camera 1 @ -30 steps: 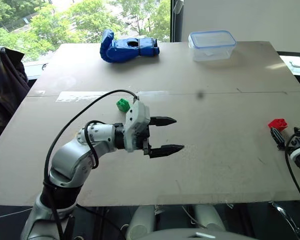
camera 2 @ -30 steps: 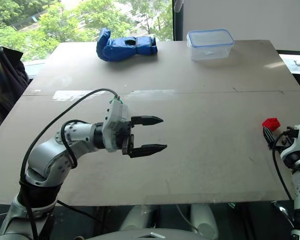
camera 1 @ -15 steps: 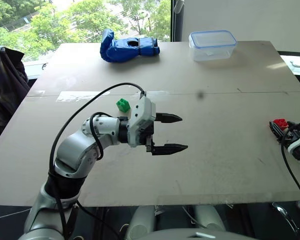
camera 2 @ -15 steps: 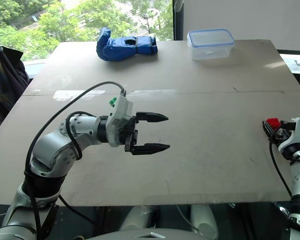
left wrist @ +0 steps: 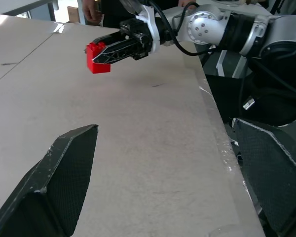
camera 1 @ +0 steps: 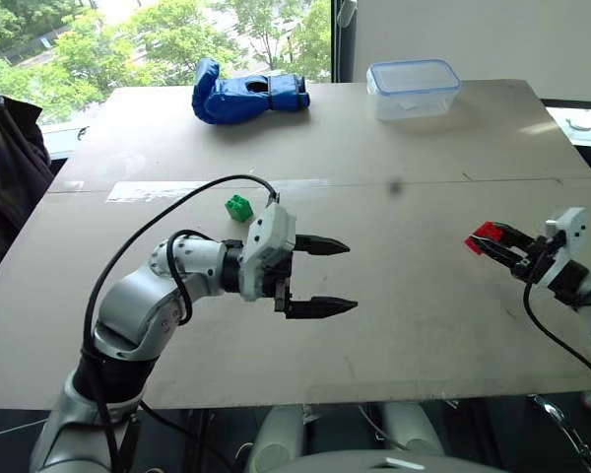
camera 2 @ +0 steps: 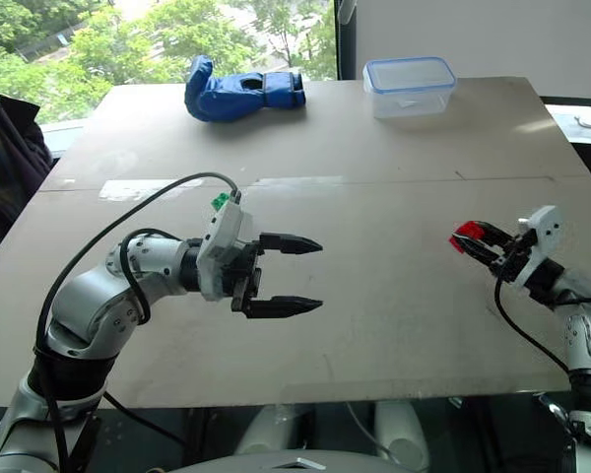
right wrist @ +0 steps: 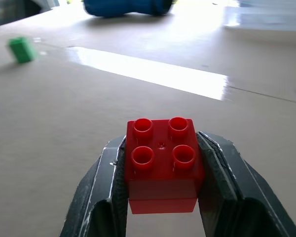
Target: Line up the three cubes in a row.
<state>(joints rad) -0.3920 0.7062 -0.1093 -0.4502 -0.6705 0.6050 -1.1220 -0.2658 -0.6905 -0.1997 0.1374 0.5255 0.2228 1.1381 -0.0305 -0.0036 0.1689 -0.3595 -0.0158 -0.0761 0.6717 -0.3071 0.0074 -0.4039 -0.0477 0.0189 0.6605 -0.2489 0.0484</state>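
Observation:
A red cube (right wrist: 162, 163) with studs on top sits clamped between my right gripper's (camera 1: 485, 240) fingers, held just above the table at the right side. The left wrist view shows this same red cube (left wrist: 97, 57) clear of the surface. A green cube (camera 1: 239, 208) rests on the table left of centre, just behind my left arm. My left gripper (camera 1: 347, 276) hovers open over the middle of the table, pointing toward the right gripper with nothing between its fingers.
A blue glove (camera 1: 251, 94) lies at the far left of the table and a clear lidded container (camera 1: 415, 87) stands at the far right. A white tape strip (camera 1: 143, 190) marks the seam. Dark fabric (camera 1: 5, 168) hangs beyond the left edge.
My right gripper has shut on the red cube, lifted it off the table and swung it leftward toward the middle. The left arm has stayed about where it was.

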